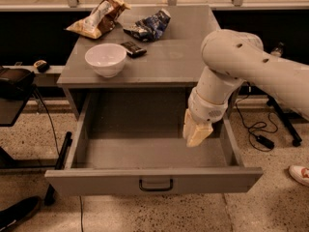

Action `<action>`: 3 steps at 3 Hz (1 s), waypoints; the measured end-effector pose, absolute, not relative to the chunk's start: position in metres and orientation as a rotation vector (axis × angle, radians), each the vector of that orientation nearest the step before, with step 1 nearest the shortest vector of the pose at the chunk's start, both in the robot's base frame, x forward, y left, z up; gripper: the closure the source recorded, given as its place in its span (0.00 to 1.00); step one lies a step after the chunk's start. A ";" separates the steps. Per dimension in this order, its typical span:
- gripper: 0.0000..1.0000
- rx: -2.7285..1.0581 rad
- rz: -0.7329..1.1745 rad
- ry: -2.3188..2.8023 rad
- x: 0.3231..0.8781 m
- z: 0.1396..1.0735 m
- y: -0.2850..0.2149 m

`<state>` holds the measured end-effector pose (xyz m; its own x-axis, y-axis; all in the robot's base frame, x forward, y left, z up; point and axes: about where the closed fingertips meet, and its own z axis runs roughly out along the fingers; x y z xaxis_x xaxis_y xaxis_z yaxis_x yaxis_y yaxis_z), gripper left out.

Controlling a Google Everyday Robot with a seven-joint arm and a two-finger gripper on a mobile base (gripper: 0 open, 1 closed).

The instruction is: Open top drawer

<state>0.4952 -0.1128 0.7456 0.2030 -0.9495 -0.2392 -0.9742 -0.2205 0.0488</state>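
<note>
Cabinet [181, 57] in grey is recorded at centre of view and is taken as the reference for all positions. The top drawer [96, 180] is found standing far out from the cabinet front, its plain grey inside exposed and its front panel nearest the camera. A small black loop handle [156, 184] is noted at the middle of that panel.

The gripper [197, 133] is observed hanging over the right-hand part of the drawer interior, just forward of the cabinet front, pointed downward. Its cream-coloured fingers [192, 129] are seen partly open, with nothing held between them. The white arm [241, 62] is noted entering from the cabinet's right, crossing over the right front corner of the cabinet top.

On the cabinet top the following are listed: a white bowl [106, 59] near the left front edge; a small dark packet [133, 49] just beside the bowl, toward the rear; a tan snack bag [99, 17] at the left rear corner; a blue snack bag [148, 25] at the rear centre. Print is seen on both bags but cannot be read.

On the floor to the cabinet's right a black cable [253, 129] and the toe of a light shoe [299, 174] are noted. To the cabinet's left a black stand [14, 83] is recorded, with a dark shoe [17, 211] on the floor in front of it.
</note>
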 end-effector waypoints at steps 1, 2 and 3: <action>0.86 -2.312 0.302 1.901 0.507 0.714 -0.114; 1.00 -2.283 0.304 1.905 0.506 0.682 -0.114; 1.00 -2.266 0.371 1.903 0.491 0.658 -0.112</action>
